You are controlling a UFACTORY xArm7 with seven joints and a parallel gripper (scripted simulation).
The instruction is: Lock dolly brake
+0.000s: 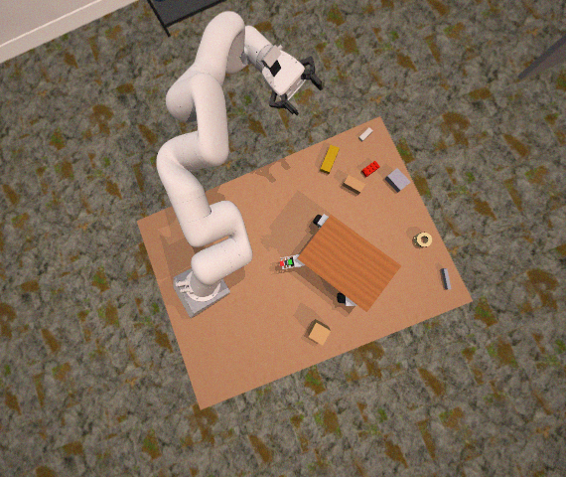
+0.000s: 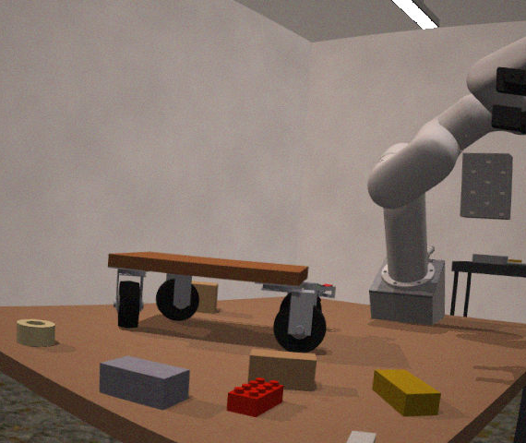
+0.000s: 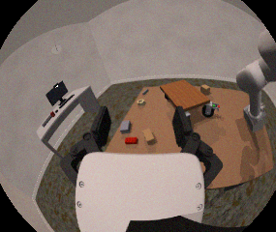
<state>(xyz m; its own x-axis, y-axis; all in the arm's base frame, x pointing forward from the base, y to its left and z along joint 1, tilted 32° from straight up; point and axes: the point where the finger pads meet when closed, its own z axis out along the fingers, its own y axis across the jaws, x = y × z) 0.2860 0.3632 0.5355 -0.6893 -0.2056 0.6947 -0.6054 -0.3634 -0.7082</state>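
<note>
The dolly (image 1: 348, 261) has a brown wooden deck on black casters and stands in the middle of the table; it also shows in the side view (image 2: 209, 267) and the wrist view (image 3: 184, 95). The brake pedal (image 1: 287, 262) sticks out from the caster nearest the arm's base, with a red end and a green part; in the side view only its red tip (image 2: 328, 286) shows. My gripper (image 1: 296, 87) is open and empty, high in the air beyond the table's far edge, well away from the dolly. It also shows in the side view (image 2: 516, 101) and the wrist view (image 3: 140, 131).
Small blocks lie near the far table edge: yellow (image 1: 330, 158), red studded (image 1: 370, 168), tan (image 1: 353, 183), grey (image 1: 397, 179), white (image 1: 365, 133). A tape ring (image 1: 419, 238), a small grey bar (image 1: 445, 278) and a tan cube (image 1: 319, 332) lie around the dolly.
</note>
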